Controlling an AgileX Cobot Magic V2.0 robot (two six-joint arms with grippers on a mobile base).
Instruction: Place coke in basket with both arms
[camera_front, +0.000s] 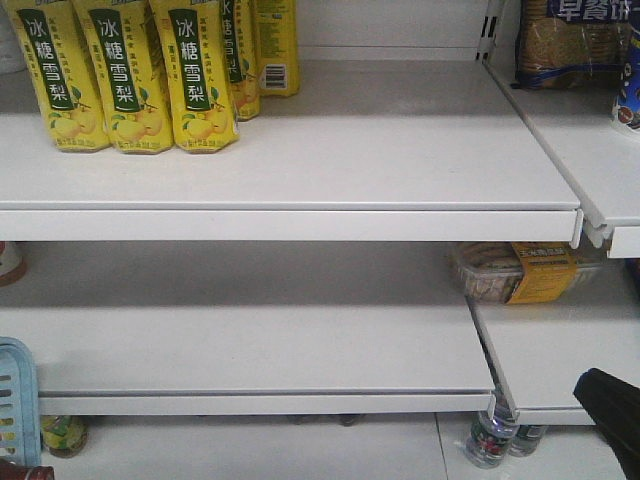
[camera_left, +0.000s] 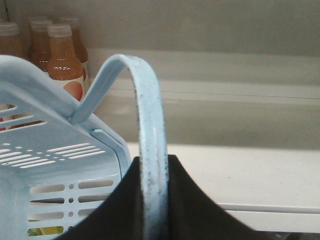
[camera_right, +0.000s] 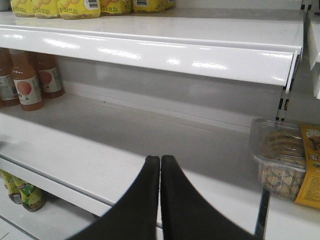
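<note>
1. Basket (camera_left: 45, 165): pale blue plastic, slotted sides, rounded rim. Sits at the lower left of the front view, only its edge showing. One blue handle (camera_left: 150, 150) stands up and runs through the left gripper (camera_left: 152, 200).
2. Left gripper: black jaws closed around the basket handle; carrying role appears taken up.
3. Right gripper (camera_right: 160, 170): black fingers pressed together, nothing between them, hovering before the middle shelf (camera_right: 125, 145).
4. Coke: not identifiable in any view. A dark red scrap at the bottom left corner of the front view is too small to name. Appearance cannot be described.
5. Basket contents: mostly hidden; something yellow-green shows through a low slot.
6. Surroundings: yellow pear-drink cartons (camera_front: 130, 75) on the top shelf, orange juice bottles (camera_right: 27, 82) at the middle shelf's left, a clear snack tub (camera_right: 280, 155) at right.
7. Progress, judged: basket held; whether the coke is in cannot be told.
</note>
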